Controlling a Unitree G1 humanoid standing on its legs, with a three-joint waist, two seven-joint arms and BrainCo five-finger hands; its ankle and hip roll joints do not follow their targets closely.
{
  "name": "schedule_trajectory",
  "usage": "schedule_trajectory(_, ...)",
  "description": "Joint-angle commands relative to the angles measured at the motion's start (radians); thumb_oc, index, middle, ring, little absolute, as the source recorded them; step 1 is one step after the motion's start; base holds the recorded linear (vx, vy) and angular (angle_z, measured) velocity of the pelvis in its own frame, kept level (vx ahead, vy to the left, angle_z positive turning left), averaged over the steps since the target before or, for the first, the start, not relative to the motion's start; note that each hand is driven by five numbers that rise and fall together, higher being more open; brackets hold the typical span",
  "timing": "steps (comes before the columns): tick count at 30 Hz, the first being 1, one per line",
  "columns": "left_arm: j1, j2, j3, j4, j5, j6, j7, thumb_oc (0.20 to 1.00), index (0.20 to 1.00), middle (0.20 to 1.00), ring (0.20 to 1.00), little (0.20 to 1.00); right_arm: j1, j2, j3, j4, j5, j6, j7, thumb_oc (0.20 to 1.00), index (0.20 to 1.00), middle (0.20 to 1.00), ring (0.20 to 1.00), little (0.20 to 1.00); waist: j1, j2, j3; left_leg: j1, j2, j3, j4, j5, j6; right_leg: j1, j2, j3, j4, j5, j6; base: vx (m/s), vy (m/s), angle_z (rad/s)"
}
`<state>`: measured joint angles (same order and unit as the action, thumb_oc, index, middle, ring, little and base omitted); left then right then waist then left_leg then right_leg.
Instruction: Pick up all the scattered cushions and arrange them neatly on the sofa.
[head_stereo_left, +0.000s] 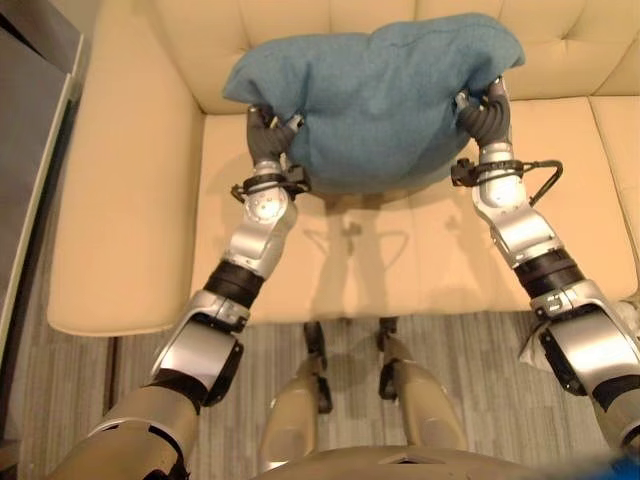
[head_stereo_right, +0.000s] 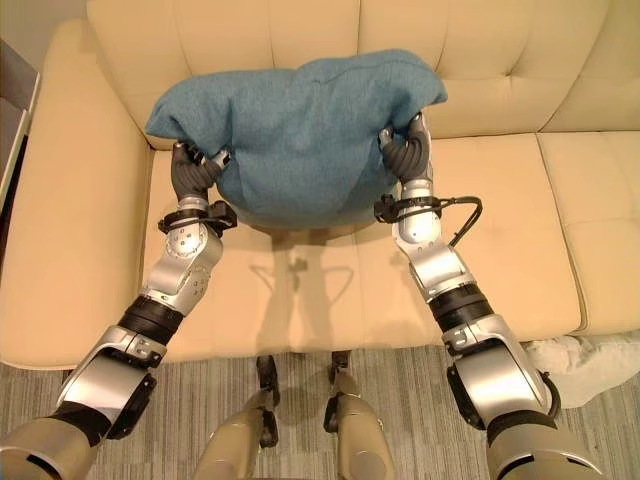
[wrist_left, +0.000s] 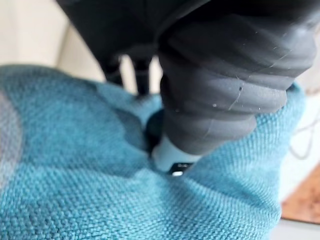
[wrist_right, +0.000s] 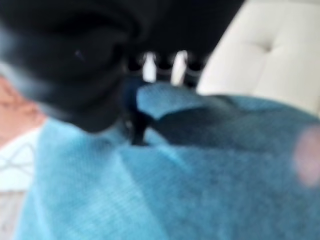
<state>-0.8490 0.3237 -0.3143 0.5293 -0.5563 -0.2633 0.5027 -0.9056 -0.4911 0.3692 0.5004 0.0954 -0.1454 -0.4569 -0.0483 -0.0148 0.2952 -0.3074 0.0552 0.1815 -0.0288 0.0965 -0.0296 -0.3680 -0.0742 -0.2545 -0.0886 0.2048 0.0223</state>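
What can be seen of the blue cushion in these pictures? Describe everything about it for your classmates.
The blue cushion is a soft, plump pillow of teal woven cloth with a visible coarse weave. It is held up over the seat of the cream sofa, near the backrest, casting a shadow below. The left hand grips its left edge and the right hand its right edge, the cloth bunched where the fingers pinch it. Its top corners sag outward.

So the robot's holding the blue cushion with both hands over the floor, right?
Not over the floor. In the left eye view the blue cushion hangs over the cream sofa seat, by the backrest, with the left hand and right hand gripping its sides.
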Motion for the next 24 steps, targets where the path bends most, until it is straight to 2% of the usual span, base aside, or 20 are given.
schedule_trajectory(1,-0.212,-0.015,-0.107,-0.060,0.092,-0.123,-0.030,0.200,0.200,0.200,0.200,0.200,-0.192,0.069,0.091,-0.071,-0.009,-0.111,0.013,0.200,0.200,0.200,0.200,0.200,0.025,-0.041,-0.048,-0.044,0.023,-0.019,0.076,-0.012,-0.055,-0.020,-0.074,-0.014,0.144,-0.113,0.118,0.02,-0.023,0.15)
schedule_trajectory(10,-0.269,0.002,-0.098,-0.045,0.074,-0.114,-0.019,0.200,0.200,0.200,0.200,0.200,-0.275,0.053,0.107,-0.015,-0.018,-0.081,-0.007,0.200,0.200,0.200,0.200,0.200,0.034,-0.034,-0.040,-0.089,0.029,-0.047,0.024,0.026,-0.073,-0.073,-0.062,-0.017,0.126,-0.103,0.117,0.04,-0.020,0.07)
schedule_trajectory(16,-0.240,0.008,-0.101,-0.077,0.105,-0.094,-0.028,0.200,0.200,0.200,0.200,0.200,-0.239,0.066,0.086,-0.051,-0.022,-0.070,0.003,0.200,0.200,0.200,0.200,0.200,0.034,-0.027,-0.035,-0.085,0.024,-0.049,0.037,0.011,-0.072,-0.063,-0.060,-0.020,0.126,-0.114,0.112,0.04,-0.002,0.03)
schedule_trajectory(20,-0.305,0.001,-0.125,0.002,0.091,-0.070,-0.018,0.200,0.200,0.200,0.200,0.200,-0.292,0.066,0.115,0.017,-0.007,-0.049,0.008,0.200,0.200,0.200,0.200,0.200,0.033,-0.013,-0.015,-0.100,0.019,-0.048,0.043,0.016,-0.074,-0.085,-0.065,-0.017,0.145,-0.115,0.110,-0.02,0.016,0.00)
schedule_trajectory(21,-0.373,-0.011,-0.139,0.063,0.084,-0.055,-0.011,0.200,0.200,0.200,0.200,0.200,-0.347,0.071,0.129,0.090,0.013,-0.040,-0.003,0.200,0.200,0.200,0.200,0.200,0.035,-0.002,0.000,-0.113,0.017,-0.052,0.030,0.029,-0.075,-0.108,-0.069,-0.017,0.152,-0.111,0.112,-0.04,0.011,0.02)
schedule_trajectory(24,-0.456,-0.005,-0.161,0.145,0.084,-0.041,-0.010,0.200,0.200,0.200,0.200,0.200,-0.426,0.077,0.164,0.197,0.030,-0.028,-0.008,0.200,0.200,0.200,0.200,0.200,0.040,0.005,0.009,-0.132,0.017,-0.054,0.015,0.046,-0.079,-0.138,-0.069,-0.018,0.155,-0.102,0.114,-0.03,-0.002,0.05)
